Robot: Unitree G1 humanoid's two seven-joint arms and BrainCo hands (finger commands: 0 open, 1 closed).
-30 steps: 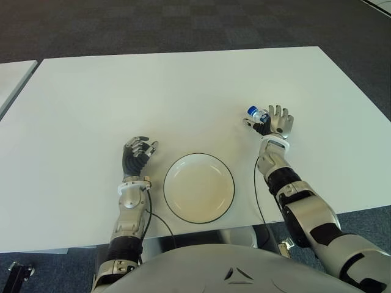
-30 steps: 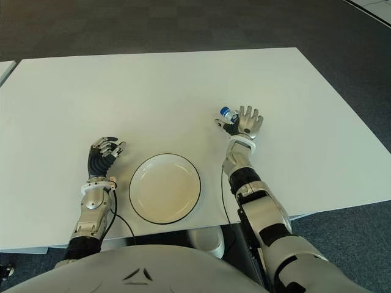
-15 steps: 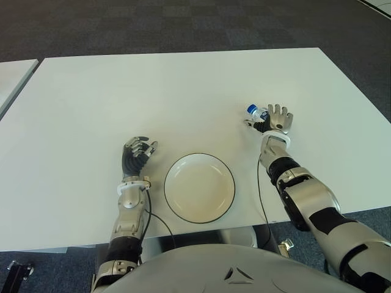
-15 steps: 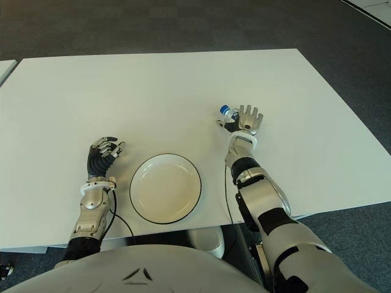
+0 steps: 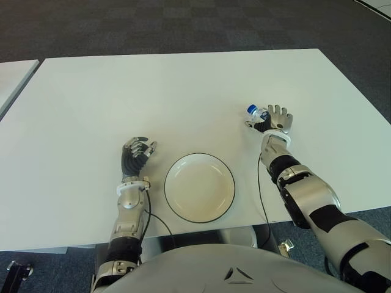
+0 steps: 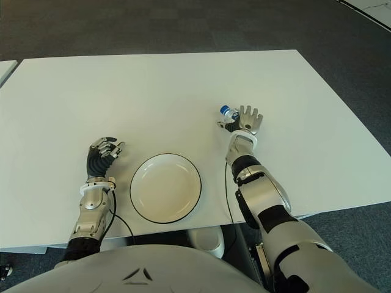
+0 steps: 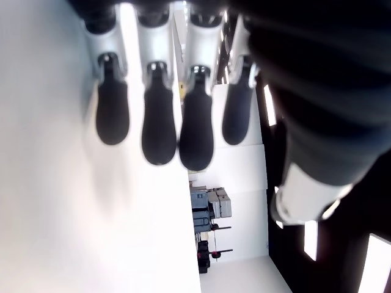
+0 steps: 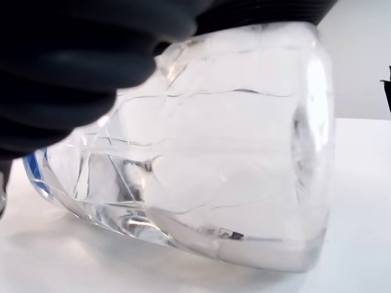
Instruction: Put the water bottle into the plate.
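Observation:
The clear water bottle with a blue cap lies on its side on the white table, right of centre. My right hand is over its body, palm against it, fingers still stretched out and spread. In the right wrist view the bottle fills the picture, lying on the table with the black palm pressed on top. The white plate with a dark rim sits near the front edge, left of and nearer than the bottle. My left hand shows left of the plate, fingers loosely bent, holding nothing.
The table's right edge runs well beyond my right hand. Dark carpet lies past the far edge. A second white table's corner shows at the far left.
My right hand has sunk lower. The bottle, plate and left hand have stayed put.

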